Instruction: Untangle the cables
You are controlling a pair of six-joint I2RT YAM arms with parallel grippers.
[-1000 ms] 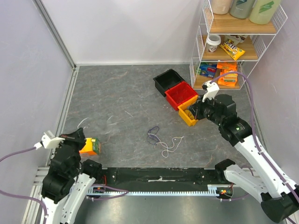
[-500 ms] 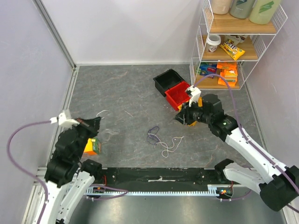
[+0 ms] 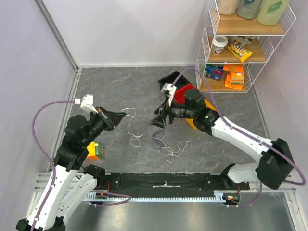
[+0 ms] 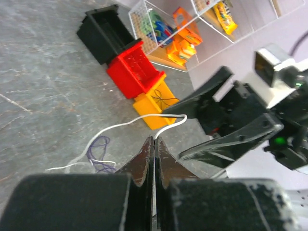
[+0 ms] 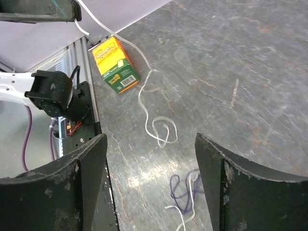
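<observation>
Both arms have swung in from the sides toward the middle of the table. The left gripper, jaws pressed together, pinches a white cable lying apart from the purple-and-white tangle, so one strand looks freed. The right gripper gapes wide and empty, the tangle at its 6 o'clock. The held cable's long axis runs roughly from 11 to 5 o'clock, its looped free end pointing at 5.

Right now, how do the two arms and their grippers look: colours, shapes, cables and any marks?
Both arms have white links and black joints. The left arm and right arm each carry a thick lilac cord to a small white camera box at the wrist. The left gripper and right gripper have black, tapered fingers. A small green light shows on the right arm.
</observation>
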